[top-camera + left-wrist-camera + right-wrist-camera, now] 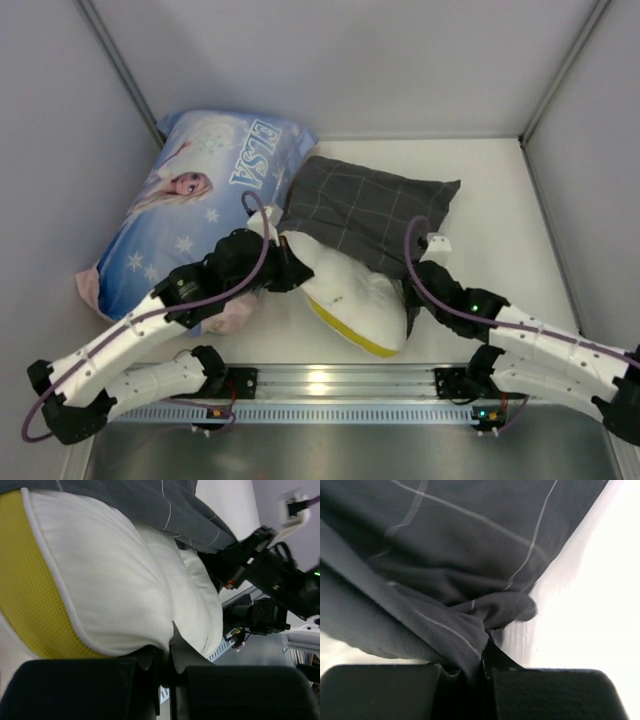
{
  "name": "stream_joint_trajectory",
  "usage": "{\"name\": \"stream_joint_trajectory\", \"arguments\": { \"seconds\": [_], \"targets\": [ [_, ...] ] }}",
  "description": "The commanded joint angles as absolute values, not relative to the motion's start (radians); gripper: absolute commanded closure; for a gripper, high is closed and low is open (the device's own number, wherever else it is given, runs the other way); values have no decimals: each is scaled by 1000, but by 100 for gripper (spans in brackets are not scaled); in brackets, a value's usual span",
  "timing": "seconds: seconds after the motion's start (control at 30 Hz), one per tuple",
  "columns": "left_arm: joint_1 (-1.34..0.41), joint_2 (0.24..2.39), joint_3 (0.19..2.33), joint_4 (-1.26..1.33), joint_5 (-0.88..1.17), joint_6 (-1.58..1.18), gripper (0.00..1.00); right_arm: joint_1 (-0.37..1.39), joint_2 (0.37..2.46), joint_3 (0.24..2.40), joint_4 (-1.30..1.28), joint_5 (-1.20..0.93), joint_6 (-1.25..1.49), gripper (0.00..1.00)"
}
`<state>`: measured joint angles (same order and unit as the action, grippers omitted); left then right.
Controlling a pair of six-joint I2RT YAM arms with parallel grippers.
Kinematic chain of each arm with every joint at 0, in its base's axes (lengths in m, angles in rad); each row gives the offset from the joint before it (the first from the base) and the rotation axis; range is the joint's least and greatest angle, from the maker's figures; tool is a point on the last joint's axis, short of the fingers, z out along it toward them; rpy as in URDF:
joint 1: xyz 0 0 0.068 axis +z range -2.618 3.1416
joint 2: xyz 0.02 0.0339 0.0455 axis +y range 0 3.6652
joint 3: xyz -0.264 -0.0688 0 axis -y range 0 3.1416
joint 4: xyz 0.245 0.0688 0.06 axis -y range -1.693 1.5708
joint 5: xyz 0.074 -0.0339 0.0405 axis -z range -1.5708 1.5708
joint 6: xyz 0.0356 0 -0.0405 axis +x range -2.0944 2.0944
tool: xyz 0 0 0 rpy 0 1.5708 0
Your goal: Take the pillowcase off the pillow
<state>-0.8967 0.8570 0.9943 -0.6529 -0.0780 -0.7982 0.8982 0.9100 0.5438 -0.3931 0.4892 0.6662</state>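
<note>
1. top external view shows the pillowcase (365,210) covering only the far half of the pillow (355,295). the pillow's near end, white with a yellow edge, pokes out bare.
2. the case looks thin, limp and light. i judge it will bunch and slide rather than lift whole, so the open hem at the pillow's right flank is the place to hold.
3. the pillow looks plump, squashy and light. its seamed edge should take a firm pinch.
4. the right gripper (482,662) is clenched on a gathered fold of the case at the pillow's right side.
5. the left gripper (167,652) is clamped on white pillow fabric at the pillow's left side.
6. the blue cartoon pillow (200,200) lies just left of the pillow, printed "elsa". no other writing is readable.
</note>
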Motion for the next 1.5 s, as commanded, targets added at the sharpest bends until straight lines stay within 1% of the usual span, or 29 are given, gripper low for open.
{"name": "stream_joint_trajectory", "arguments": {
  "seconds": [0.0,0.03,0.13,0.2,0.23,0.3,0.43,0.47,0.5,0.53,0.57,0.6,0.77,0.83,0.87,0.9,0.93,0.97,1.03,1.13,1.27,1.4,1.47],
  "targets": [
    [-897,1003,1003,-473,14,-782,100,882,755,512,-520,511,721,100],
    [-897,1087,1015,-451,35,-767,100,882,688,506,-541,488,732,100],
    [-897,1265,1110,-423,26,-724,100,887,600,485,-587,428,784,100],
    [-890,1389,1208,-431,12,-681,100,897,583,470,-604,411,818,100],
    [-884,1420,1241,-464,-27,-672,100,903,578,465,-606,410,825,100],
    [-867,1460,1282,-495,-44,-660,100,923,581,456,-615,411,842,100],
    [-828,1379,1243,-543,-136,-657,99,943,578,453,-609,379,857,100],
    [-796,1361,1230,-587,-167,-658,69,953,578,451,-598,365,857,100],
    [-786,1321,1218,-610,-178,-657,51,957,578,446,-582,351,856,100],
    [-775,1298,1207,-630,-187,-658,34,960,590,443,-543,324,853,100],
    [-770,1273,1184,-661,-198,-658,5,969,601,445,-528,315,854,100],
    [-770,1219,1169,-663,-184,-664,1,977,615,446,-511,308,853,100],
    [-798,1050,1077,-660,-48,-745,1,1008,722,491,-434,308,836,100],
    [-816,973,1008,-617,6,-805,1,1011,751,509,-423,308,827,100],
    [-842,947,971,-583,49,-833,1,1012,756,518,-413,308,825,100],
    [-856,901,875,-534,81,-897,1,1014,761,535,-408,307,821,100],
    [-874,887,823,-414,128,-932,1,1014,768,543,-402,304,819,100],
    [-915,879,769,-346,146,-968,1,1014,770,548,-397,305,818,100],
    [-960,909,665,-209,143,-1034,1,1016,779,561,-379,307,816,100],
    [-1055,1018,632,-135,92,-1063,1,1019,804,584,-374,299,812,100],
    [-1086,1133,624,-72,46,-1081,1,1034,792,603,-387,298,811,100],
    [-1089,1198,615,-9,54,-1095,1,1038,750,598,-414,308,821,100],
    [-1091,1236,606,82,64,-1103,1,1039,736,592,-416,308,821,100]
  ]
}}
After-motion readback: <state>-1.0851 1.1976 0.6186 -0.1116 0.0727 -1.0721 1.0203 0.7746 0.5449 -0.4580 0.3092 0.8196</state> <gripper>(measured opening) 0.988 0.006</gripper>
